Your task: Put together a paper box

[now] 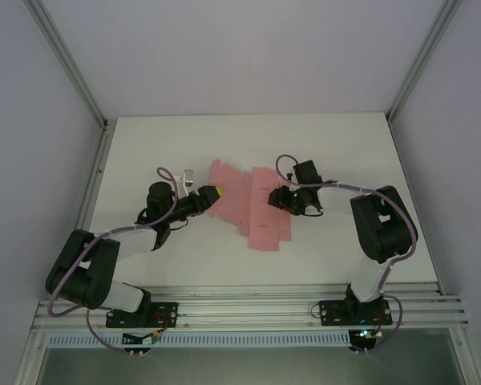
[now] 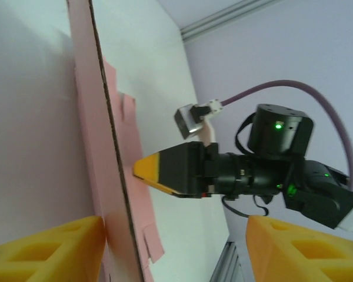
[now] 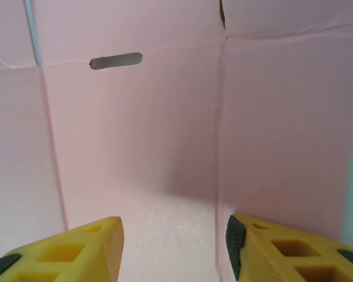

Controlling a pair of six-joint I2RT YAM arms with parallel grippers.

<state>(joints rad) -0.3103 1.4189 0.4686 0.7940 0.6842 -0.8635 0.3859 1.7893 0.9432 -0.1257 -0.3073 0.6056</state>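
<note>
The paper box (image 1: 252,220) is a flat pink die-cut sheet with tabs, lying mid-table. My left gripper (image 1: 214,192) is at its left edge. In the left wrist view the paper box (image 2: 100,147) has a flap standing up between the open jaws of the left gripper (image 2: 173,238), against the left finger (image 2: 53,249) and well clear of the other. My right gripper (image 1: 281,200) points down onto the sheet's right part, and its yellow tip (image 2: 146,168) touches the pink card. Seen from the right wrist, the right gripper (image 3: 173,241) is open over creased panels (image 3: 165,117) with a slot (image 3: 116,60).
The white table (image 1: 144,152) is boxed in by pale walls and metal posts (image 1: 68,68). An aluminium rail (image 1: 248,309) runs along the near edge by the arm bases. Bare table lies left, right and behind the sheet.
</note>
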